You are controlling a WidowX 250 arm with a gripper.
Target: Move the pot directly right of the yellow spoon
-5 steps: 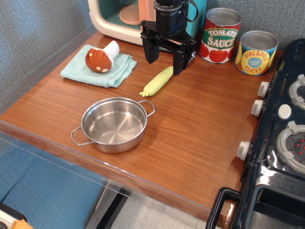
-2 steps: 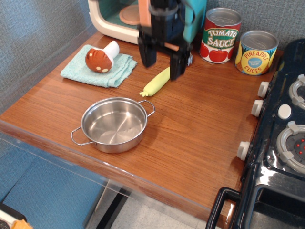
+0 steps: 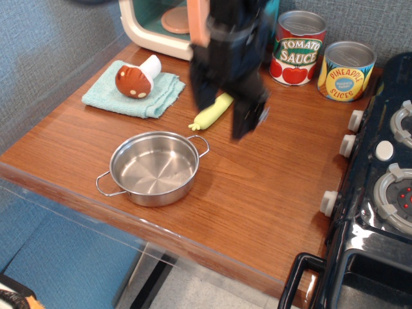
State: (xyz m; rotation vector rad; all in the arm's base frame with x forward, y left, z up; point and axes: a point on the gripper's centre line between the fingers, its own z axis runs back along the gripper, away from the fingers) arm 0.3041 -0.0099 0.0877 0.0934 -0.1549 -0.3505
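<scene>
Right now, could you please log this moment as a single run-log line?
phase: approach | gripper: open, empty, blurred, above spoon | pot: untouched, front-left of spoon | target right of spoon: free

Pot: shiny silver steel. Spoon: pale yellow-green. Cloth: light teal. Mushroom: brown, white-spotted, white stem. Gripper: black. Countertop: reddish-brown woodgrain.

Motion-blurred hand, covering yellow spoon's upper end, stove cut off right
</scene>
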